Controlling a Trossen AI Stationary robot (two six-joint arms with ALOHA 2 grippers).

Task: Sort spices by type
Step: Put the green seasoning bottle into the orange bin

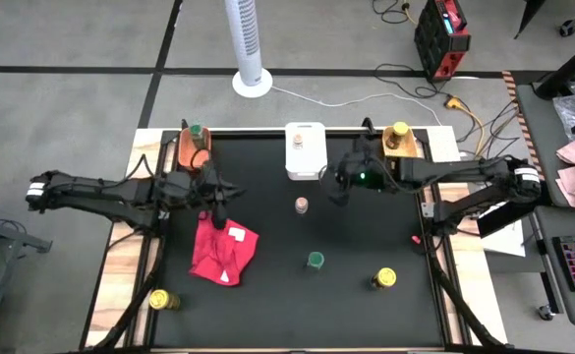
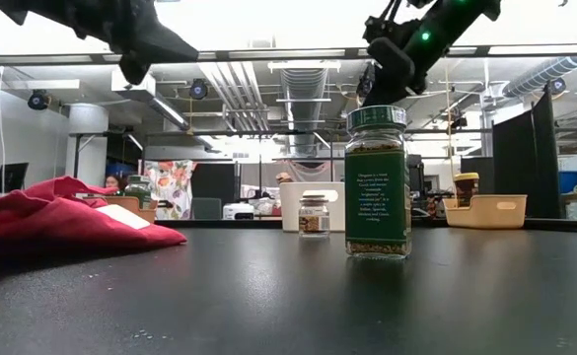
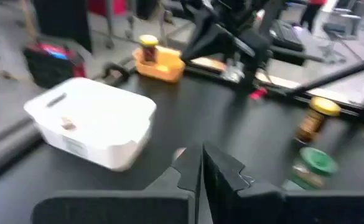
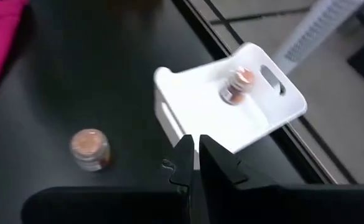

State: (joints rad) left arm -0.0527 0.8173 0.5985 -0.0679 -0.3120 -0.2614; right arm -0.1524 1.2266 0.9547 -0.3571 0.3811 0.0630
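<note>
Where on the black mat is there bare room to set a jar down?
Bare patches: the near strip between the red cloth and the green-lidded jar, and the mat's right side past the yellow-lidded jar. It is crowded along the far edge, where the white bin, the yellow bin and the right gripper sit close.

Seven jars: two green-lidded (image 1: 315, 260) (image 1: 197, 130); three yellow-lidded (image 1: 385, 278) (image 1: 158, 299) (image 1: 399, 131); two pink-lidded (image 1: 301, 205) (image 1: 298, 141); three bins, orange (image 1: 190, 152), white (image 1: 305, 162), yellow (image 1: 396, 147); one red cloth (image 1: 222, 249); two arms.
</note>
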